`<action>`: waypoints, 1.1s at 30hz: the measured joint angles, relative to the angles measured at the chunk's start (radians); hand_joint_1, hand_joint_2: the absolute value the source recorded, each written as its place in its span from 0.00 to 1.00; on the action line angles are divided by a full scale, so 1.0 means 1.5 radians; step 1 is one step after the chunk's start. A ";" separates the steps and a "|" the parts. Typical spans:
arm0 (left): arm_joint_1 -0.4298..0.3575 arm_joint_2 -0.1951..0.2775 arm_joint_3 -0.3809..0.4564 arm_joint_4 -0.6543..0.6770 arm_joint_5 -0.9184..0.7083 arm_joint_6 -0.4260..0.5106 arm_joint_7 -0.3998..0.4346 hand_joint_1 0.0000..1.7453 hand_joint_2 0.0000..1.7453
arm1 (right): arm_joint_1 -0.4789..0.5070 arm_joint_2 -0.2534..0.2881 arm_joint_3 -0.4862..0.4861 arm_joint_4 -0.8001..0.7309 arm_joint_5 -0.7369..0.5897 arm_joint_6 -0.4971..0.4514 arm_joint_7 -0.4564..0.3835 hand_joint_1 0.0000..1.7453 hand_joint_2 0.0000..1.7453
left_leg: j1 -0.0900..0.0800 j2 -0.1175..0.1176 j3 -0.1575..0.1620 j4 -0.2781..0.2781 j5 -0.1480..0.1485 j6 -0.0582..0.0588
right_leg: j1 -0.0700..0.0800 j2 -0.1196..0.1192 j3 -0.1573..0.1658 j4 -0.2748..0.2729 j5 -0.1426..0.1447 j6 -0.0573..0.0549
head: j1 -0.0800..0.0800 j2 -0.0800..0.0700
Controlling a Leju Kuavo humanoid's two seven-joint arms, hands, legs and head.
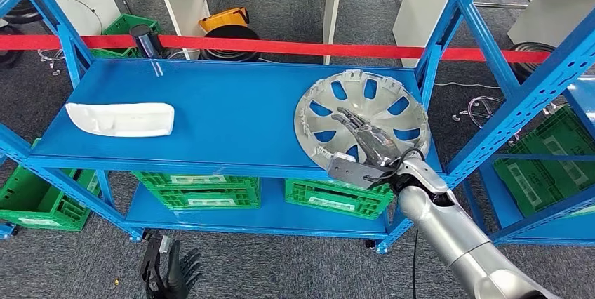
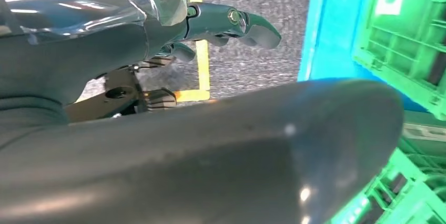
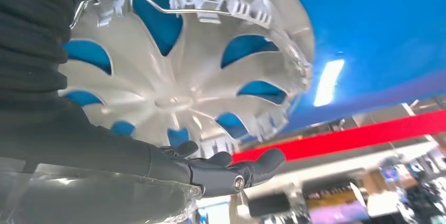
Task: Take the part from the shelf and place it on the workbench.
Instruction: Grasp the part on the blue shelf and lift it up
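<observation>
**Right hand over the wheel cover, still on the shelf**

Firstly, landmark: the blue shelf (image 1: 224, 113), its upper deck seen from the head view. Everything below is placed against it.

- Left end of the deck: a white moulded panel (image 1: 121, 118) lies flat, near the front edge, well apart from the wheel cover.
- Below the deck's front edge, over the grey carpet: the left hand (image 1: 168, 271) hangs low, fingers spread, holding nothing. In the left wrist view the fingers (image 2: 247, 24) stretch out loosely over the floor.
- Under the deck, on the lower level: green crates (image 1: 196, 188) side by side.
- Right end of the deck: the silver wheel cover (image 1: 361, 127) lies hollow side up, its rim at the front edge.
- Over the wheel cover's near half: the right hand (image 1: 368, 146), fingers extended across the spokes. In the right wrist view the fingers (image 3: 252, 169) are stretched out, not closed around anything; contact with the cover cannot be told.
- Behind the shelf: a red tape (image 1: 295, 48) runs across.
</observation>
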 joint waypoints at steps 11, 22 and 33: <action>0.007 -0.004 0.000 0.014 0.016 -0.007 0.034 0.00 0.00 | 0.028 -0.024 0.014 -0.118 0.016 -0.002 0.007 0.00 1.00 | -0.005 -0.003 -0.008 0.016 -0.014 -0.021 | 0.002 0.000 0.081 -0.171 0.075 -0.005 | -0.001 0.000; 0.008 -0.001 -0.001 0.020 0.027 0.011 0.035 0.00 0.00 | 0.043 -0.023 0.017 -0.123 0.005 -0.006 0.023 0.00 1.00 | -0.003 -0.002 0.004 0.018 -0.018 -0.021 | 0.004 0.000 0.079 -0.172 0.079 -0.013 | -0.001 0.000; 0.009 0.001 -0.002 0.020 0.037 0.014 0.035 0.00 0.00 | 0.071 -0.020 0.000 -0.104 0.000 -0.012 0.063 0.00 1.00 | -0.002 0.000 0.016 -0.011 -0.004 0.004 | 0.000 -0.001 -0.013 0.009 0.016 0.008 | 0.001 0.000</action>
